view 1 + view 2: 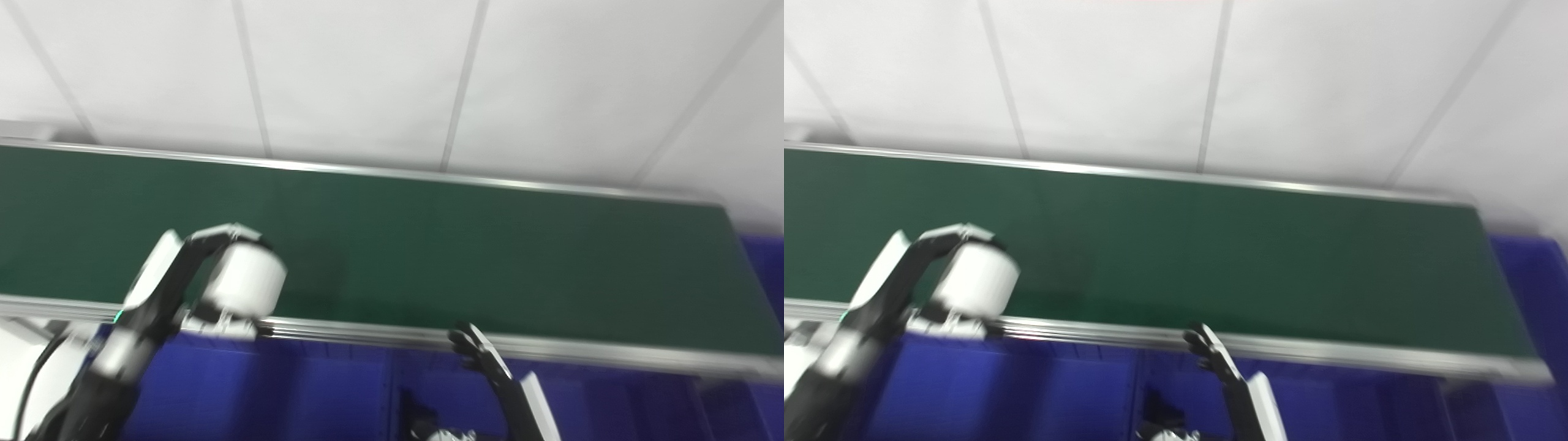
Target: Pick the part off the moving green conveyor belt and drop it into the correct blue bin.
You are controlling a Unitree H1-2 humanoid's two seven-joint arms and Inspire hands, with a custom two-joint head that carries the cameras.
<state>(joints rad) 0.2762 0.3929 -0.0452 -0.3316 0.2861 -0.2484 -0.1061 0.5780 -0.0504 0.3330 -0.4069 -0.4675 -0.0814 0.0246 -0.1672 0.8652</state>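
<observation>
My left hand (205, 278) is shut on a white cylindrical part (245, 280) and holds it above the near edge of the green conveyor belt (465, 263). It also shows in the right eye view (977, 280). My right hand (487, 361) is low at the bottom middle, fingers stretched out and apart, holding nothing, over the blue bins (294, 392) in front of the belt. The belt surface shows no other part. The picture is blurred.
A metal rail (551, 346) runs along the belt's near edge. Another blue bin (762, 263) stands past the belt's right end. A white panelled wall (392, 79) rises behind the belt.
</observation>
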